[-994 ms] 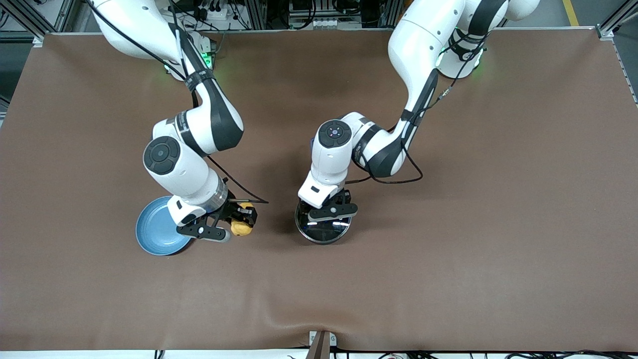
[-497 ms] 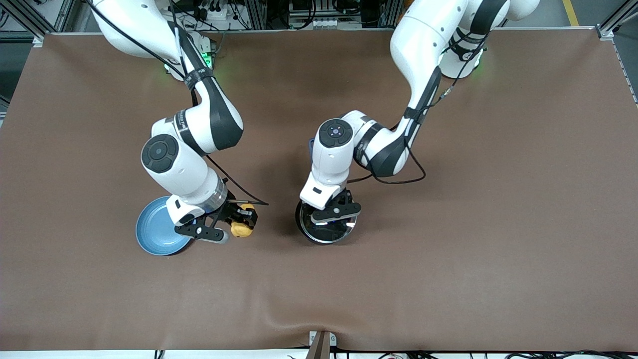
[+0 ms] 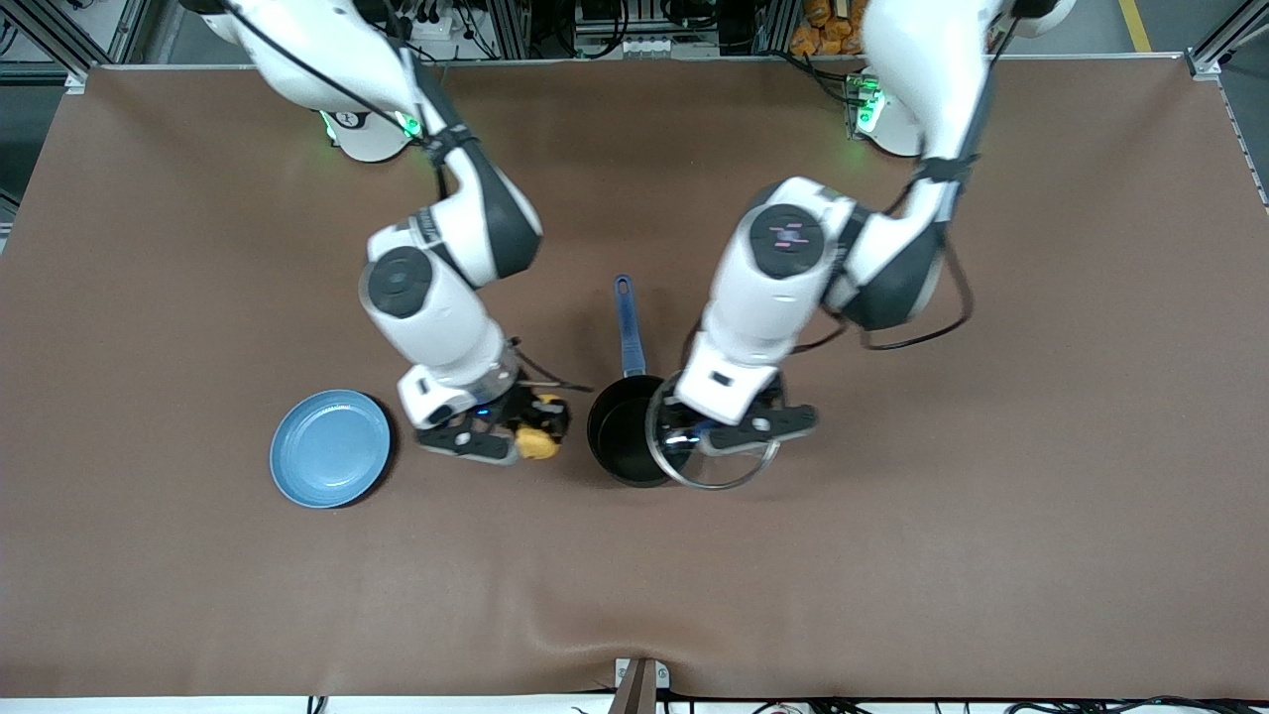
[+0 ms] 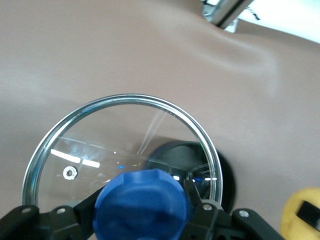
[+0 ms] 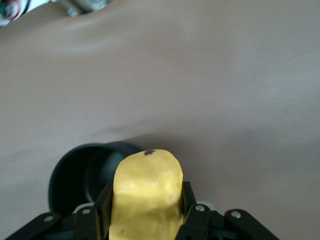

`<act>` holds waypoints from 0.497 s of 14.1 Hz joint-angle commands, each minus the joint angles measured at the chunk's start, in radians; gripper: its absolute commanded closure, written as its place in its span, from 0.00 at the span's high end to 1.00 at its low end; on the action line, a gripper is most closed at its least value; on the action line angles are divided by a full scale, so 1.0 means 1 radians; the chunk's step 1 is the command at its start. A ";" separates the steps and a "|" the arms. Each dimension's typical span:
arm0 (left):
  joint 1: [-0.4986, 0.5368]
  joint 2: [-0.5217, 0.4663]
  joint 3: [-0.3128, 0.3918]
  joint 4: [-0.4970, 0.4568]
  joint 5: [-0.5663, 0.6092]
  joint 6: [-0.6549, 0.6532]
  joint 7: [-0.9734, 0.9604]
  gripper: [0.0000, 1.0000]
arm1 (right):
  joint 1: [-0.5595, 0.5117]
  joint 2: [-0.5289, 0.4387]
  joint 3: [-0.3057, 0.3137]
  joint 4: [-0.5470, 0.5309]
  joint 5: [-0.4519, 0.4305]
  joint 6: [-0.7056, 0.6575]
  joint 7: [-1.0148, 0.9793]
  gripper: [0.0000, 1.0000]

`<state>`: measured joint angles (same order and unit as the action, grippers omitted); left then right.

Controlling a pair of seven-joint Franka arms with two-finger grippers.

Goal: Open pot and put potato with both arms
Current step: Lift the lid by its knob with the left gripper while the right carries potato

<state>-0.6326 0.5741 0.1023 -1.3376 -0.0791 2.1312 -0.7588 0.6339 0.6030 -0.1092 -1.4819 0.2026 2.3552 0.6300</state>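
Left hand [image 3: 729, 428] clamps the lid [image 3: 712, 448] partly over the pot [image 3: 625, 436]; right hand [image 3: 516, 428] clamps the potato [image 3: 538, 442] beside the pot.

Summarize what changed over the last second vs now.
The left gripper lifted the glass lid off the pot and shifted it toward the left arm's end, so it now only partly overlaps the open pot. The right gripper carried the potato away from the blue plate, close beside the pot. Both grips held; pot and plate stayed put.
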 commanded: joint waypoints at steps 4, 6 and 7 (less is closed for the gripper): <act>0.157 -0.261 -0.016 -0.458 -0.051 0.152 0.287 0.13 | 0.066 0.130 -0.012 0.162 0.001 0.003 -0.053 0.08; 0.217 -0.318 -0.022 -0.651 -0.077 0.354 0.407 0.13 | 0.076 0.182 -0.012 0.213 0.001 0.021 -0.068 0.08; 0.238 -0.321 -0.023 -0.707 -0.088 0.427 0.455 0.13 | 0.087 0.205 -0.012 0.235 0.001 0.022 -0.078 0.07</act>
<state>-0.4347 0.3453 0.0981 -1.8462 -0.1320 2.4080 -0.3941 0.7005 0.7323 -0.1102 -1.3412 0.2009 2.3765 0.5770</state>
